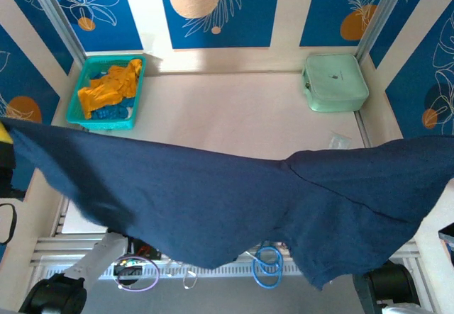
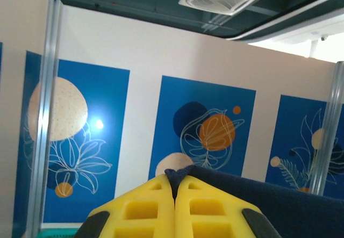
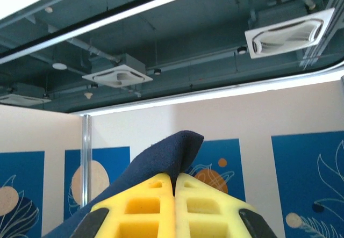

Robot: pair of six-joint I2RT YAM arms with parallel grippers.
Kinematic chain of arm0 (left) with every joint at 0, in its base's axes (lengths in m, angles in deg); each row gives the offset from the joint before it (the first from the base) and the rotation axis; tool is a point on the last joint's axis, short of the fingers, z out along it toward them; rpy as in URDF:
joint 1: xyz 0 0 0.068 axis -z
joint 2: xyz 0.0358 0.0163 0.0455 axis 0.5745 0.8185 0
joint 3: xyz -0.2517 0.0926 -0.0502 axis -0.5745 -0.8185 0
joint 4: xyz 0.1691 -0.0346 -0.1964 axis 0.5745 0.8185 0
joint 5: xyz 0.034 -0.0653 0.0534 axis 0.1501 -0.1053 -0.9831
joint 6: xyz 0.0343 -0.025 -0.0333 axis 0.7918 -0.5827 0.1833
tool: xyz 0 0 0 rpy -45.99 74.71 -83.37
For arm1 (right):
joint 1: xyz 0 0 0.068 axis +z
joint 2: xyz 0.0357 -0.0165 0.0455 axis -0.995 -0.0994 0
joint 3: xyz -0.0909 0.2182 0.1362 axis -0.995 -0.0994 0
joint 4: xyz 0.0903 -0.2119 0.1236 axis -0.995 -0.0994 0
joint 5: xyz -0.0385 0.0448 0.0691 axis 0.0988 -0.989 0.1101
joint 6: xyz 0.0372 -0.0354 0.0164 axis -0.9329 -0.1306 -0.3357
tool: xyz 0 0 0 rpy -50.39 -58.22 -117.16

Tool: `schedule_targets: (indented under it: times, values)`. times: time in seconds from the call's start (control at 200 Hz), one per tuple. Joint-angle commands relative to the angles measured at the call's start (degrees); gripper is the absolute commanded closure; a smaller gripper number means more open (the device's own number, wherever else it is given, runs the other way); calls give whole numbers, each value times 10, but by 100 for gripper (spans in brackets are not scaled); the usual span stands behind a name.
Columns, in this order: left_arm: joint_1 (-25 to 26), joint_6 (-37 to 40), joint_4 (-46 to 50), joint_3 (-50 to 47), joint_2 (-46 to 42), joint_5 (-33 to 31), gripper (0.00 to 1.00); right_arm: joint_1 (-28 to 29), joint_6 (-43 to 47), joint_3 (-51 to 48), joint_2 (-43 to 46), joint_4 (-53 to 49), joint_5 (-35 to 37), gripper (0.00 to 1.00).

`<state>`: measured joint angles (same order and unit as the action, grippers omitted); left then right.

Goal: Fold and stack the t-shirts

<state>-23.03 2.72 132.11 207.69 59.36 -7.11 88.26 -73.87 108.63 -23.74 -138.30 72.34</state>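
- A large plain dark navy cloth t-shirt (image 1: 213, 200) hangs stretched across the whole width of the near side, lifted off the pale table (image 1: 234, 108). Its upper edge sags a little in the middle, and its lower hem drops in uneven points over the arm bases.
- The left claw (image 2: 174, 187) has its yellow ribbed fingers pressed together, clenched on a small bunch of the navy fabric. In its wrist view the cloth runs away from it to the right.
- The right claw (image 3: 175, 178) is clenched the same way. A fold of the same navy shirt pokes up from between its yellow fingers and drapes off to the left.
- Both wrist cameras look upward past the fingers at blue patterned wall panels and ceiling air vents.
- At the far left corner of the table sits a teal plastic basket (image 1: 76, 98). It holds a crumpled mustard-orange cloth shirt (image 1: 110, 87), with a bright blue cloth (image 1: 113, 113) showing beneath it at the basket's near side.
- At the far right corner lies a mint-green hard case (image 1: 335, 81) with rounded corners, flat and closed, well apart from the basket.
- Below the navy hem, by the front rail, a blue cable loop (image 1: 267, 266) and a purple cable loop (image 1: 138, 273) hang near the arm bases.
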Motion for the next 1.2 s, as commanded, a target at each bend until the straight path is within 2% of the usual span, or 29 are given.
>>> schedule_targets:
  times: [0.0, 0.255, 0.48, 0.625, 0.8, 0.906, 1.006, 1.106, 1.196]
  values:
    - [2, 23, -6, 15, -1, -45, 100, -2, -13, 7, 5, 64, 20, 100]
    - [5, 58, -25, 20, 19, -76, 100, -2, -4, 9, -33, 84, 26, 100]
    - [6, 97, -42, -17, 65, -94, 100, -2, 34, -41, -81, 71, 44, 100]
    - [6, 98, -89, -109, 90, -77, 100, -2, 53, -113, -126, 61, 28, 100]
    - [6, 84, -184, -300, 126, -42, 100, -2, 83, -266, -181, 96, 24, 100]
    - [6, 84, -253, -391, 194, -39, 100, -2, 108, -334, -249, 135, 46, 100]
    - [5, 86, -324, -424, 291, -61, 100, -1, 137, -347, -348, 174, 67, 100]
    - [4, 93, -392, -413, 398, -80, 100, 2, 158, -296, -482, 193, 79, 100]
    - [2, 101, -426, -360, 508, -93, 100, 5, 171, -175, -631, 167, 90, 100]
